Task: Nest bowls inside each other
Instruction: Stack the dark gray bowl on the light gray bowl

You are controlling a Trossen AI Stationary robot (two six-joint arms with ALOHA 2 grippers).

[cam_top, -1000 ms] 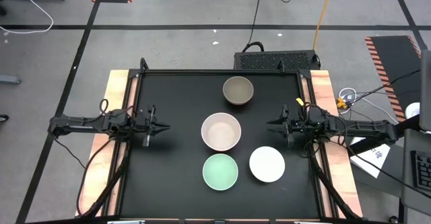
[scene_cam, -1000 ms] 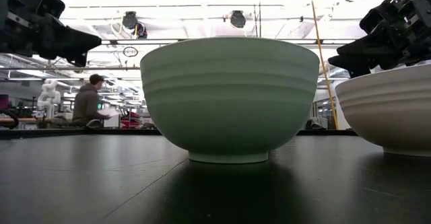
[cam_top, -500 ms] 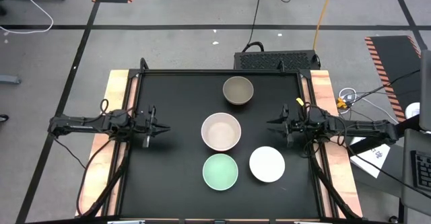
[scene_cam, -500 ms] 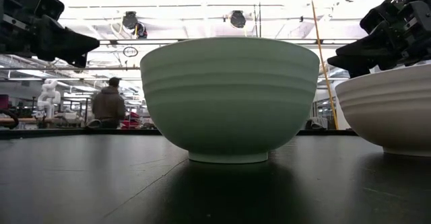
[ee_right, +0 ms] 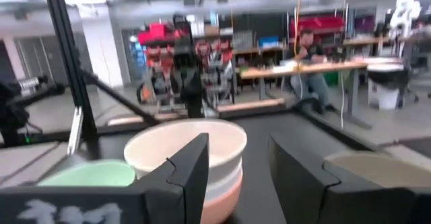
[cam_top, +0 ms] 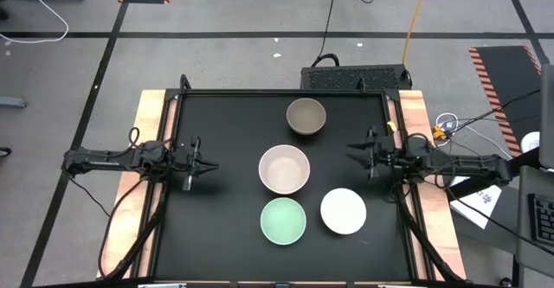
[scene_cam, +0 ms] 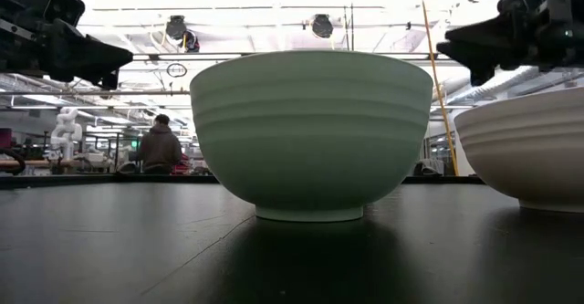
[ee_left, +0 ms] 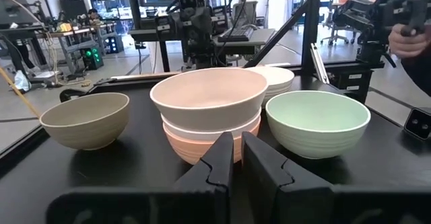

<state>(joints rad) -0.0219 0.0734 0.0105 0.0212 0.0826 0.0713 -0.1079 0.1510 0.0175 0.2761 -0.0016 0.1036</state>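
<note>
The right pincer (cam_top: 353, 156) has moved since half a second ago: in the high view it is now slightly closer to the far edge, and in the low view it sits higher and more to the middle. Its fingers are spread, with a clear gap between them in the right wrist view, and they hold nothing. It points at the stack (cam_top: 284, 169) in the middle of the bench, but it is not yet near it.

The left pincer (cam_top: 208, 163) has not changed place. It waits at the left side of the bench, fingers pressed together and empty.

The bowls have not moved. The stack shows a beige bowl (ee_left: 209, 96) on top, a white one under it and a salmon bowl (ee_left: 195, 146) at the bottom. The mint bowl (cam_top: 283, 220) stands alone just in front of the stack, the white bowl (cam_top: 343, 210) beside it on the right, and the dark bowl (cam_top: 305, 116) alone near the far edge.

So I judge the task about half done: three bowls are nested, and three single bowls remain. The right arm seems to begin a reach; the white bowl or the dark bowl is the closest for it, but which it goes for I cannot tell.
</note>
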